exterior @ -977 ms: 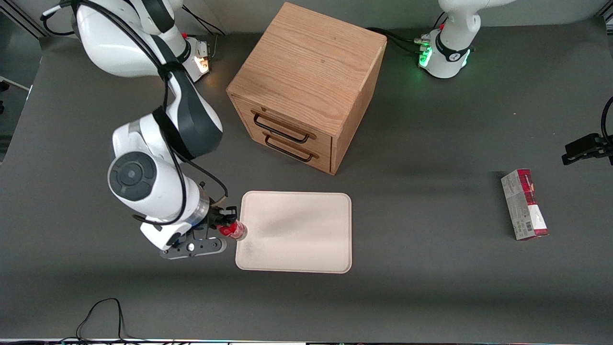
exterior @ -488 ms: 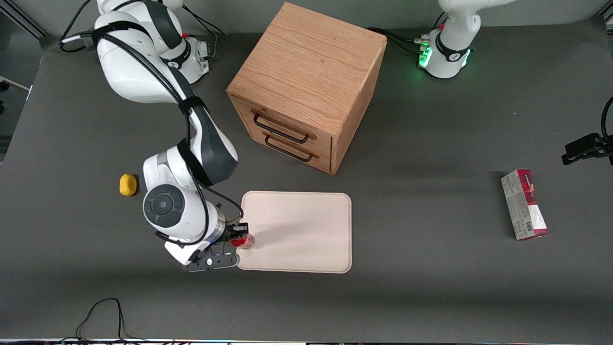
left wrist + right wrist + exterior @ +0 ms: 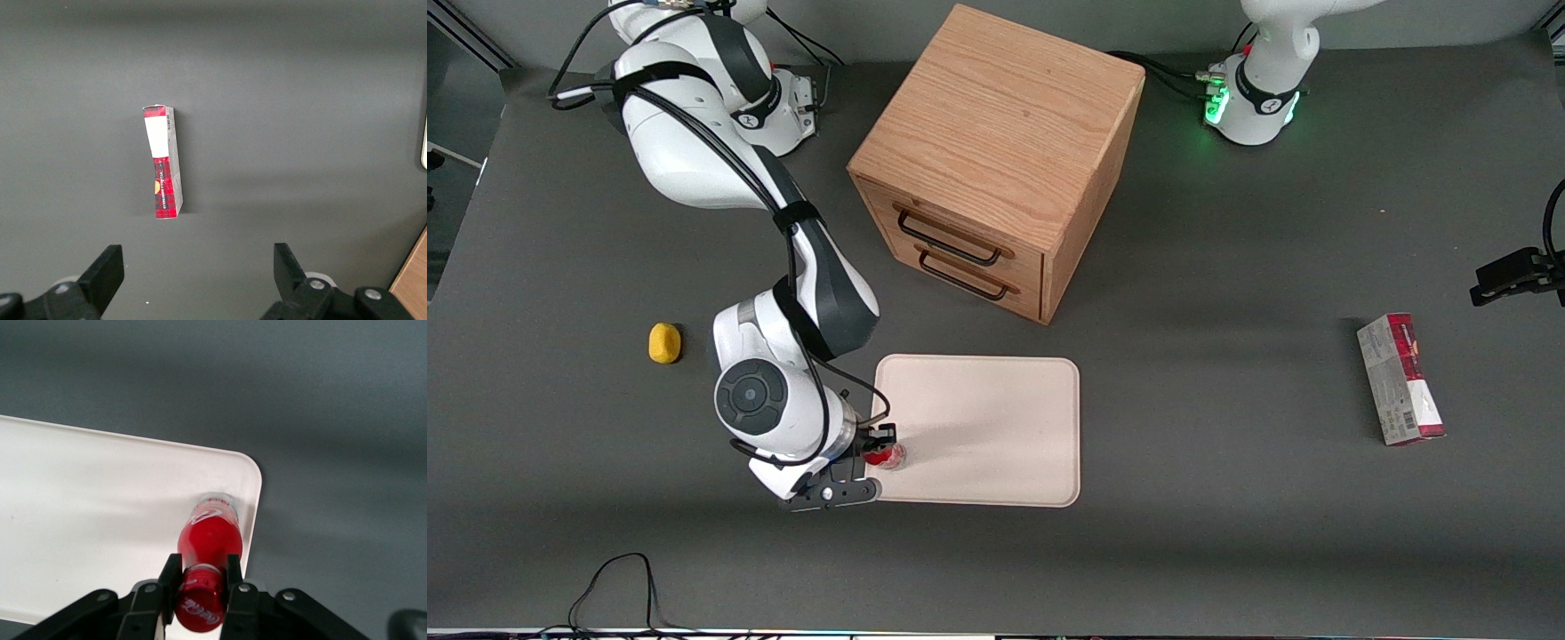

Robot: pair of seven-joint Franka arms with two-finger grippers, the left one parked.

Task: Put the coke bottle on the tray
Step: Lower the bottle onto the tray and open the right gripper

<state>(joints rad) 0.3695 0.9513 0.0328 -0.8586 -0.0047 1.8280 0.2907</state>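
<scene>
Front view: gripper [image 3: 879, 447] low over the tray [image 3: 996, 418], at the tray's corner nearest the front camera on the working arm's end. Jaws clamped on the coke bottle [image 3: 887, 457], just inside the tray's rim; red cap and label visible between them. Whether the bottle's base touches the tray cannot be told from here. Wooden drawer box [image 3: 996, 160] with two dark handles, farther from the camera than the tray. Small yellow object [image 3: 663, 343] on the dark surface [image 3: 1227, 498] beside the working arm, apart from the tray. Red-and-grey carton [image 3: 1400, 379] lying flat toward the parked arm's end of the surface, well apart from the tray.

Right wrist view: gripper [image 3: 201, 577] with jaws closed on the coke bottle [image 3: 208, 543] at the neck, just below the red cap. Red label with white script facing the camera, clear base down over the tray [image 3: 93, 500], close to its rounded corner. Bottle upright, roughly in line with the gripper.

Left wrist view: carton [image 3: 164, 162] lying alone on the surface [image 3: 300, 100], red end nearer the parked gripper.
</scene>
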